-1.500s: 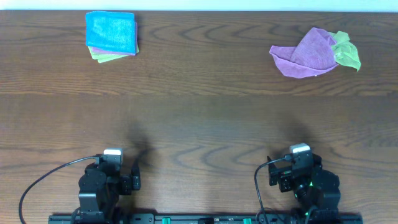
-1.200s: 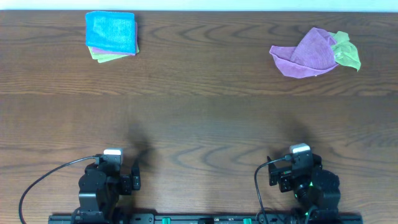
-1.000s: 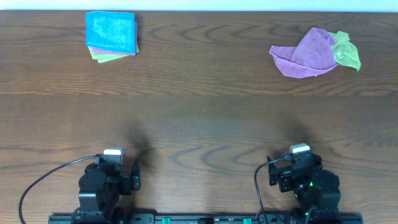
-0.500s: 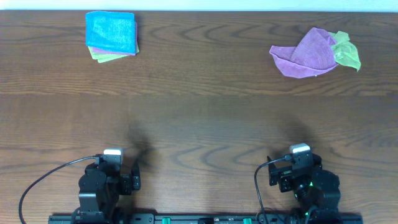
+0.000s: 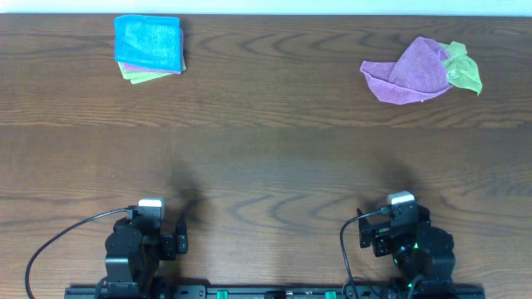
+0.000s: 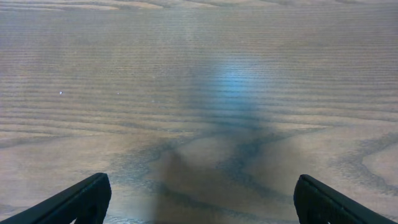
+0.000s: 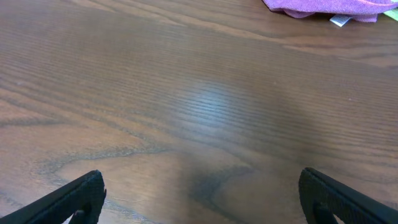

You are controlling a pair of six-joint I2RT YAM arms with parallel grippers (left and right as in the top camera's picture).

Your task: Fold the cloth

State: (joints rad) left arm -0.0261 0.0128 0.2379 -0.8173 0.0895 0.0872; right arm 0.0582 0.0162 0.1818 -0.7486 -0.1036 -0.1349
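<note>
A crumpled purple cloth (image 5: 409, 73) lies at the far right of the table, with a crumpled green cloth (image 5: 465, 69) against its right side. The purple cloth's near edge shows at the top of the right wrist view (image 7: 323, 6). My left gripper (image 6: 200, 198) is open and empty over bare wood near the table's front edge. My right gripper (image 7: 200, 194) is open and empty, also at the front edge, far from the cloths. Both arms sit at the front in the overhead view, the left arm (image 5: 143, 241) and the right arm (image 5: 407, 237).
A stack of folded cloths, blue (image 5: 148, 41) on top with green and pink edges under it, lies at the far left. The dark wooden table (image 5: 266, 166) spans the view. A black rail runs along the front edge.
</note>
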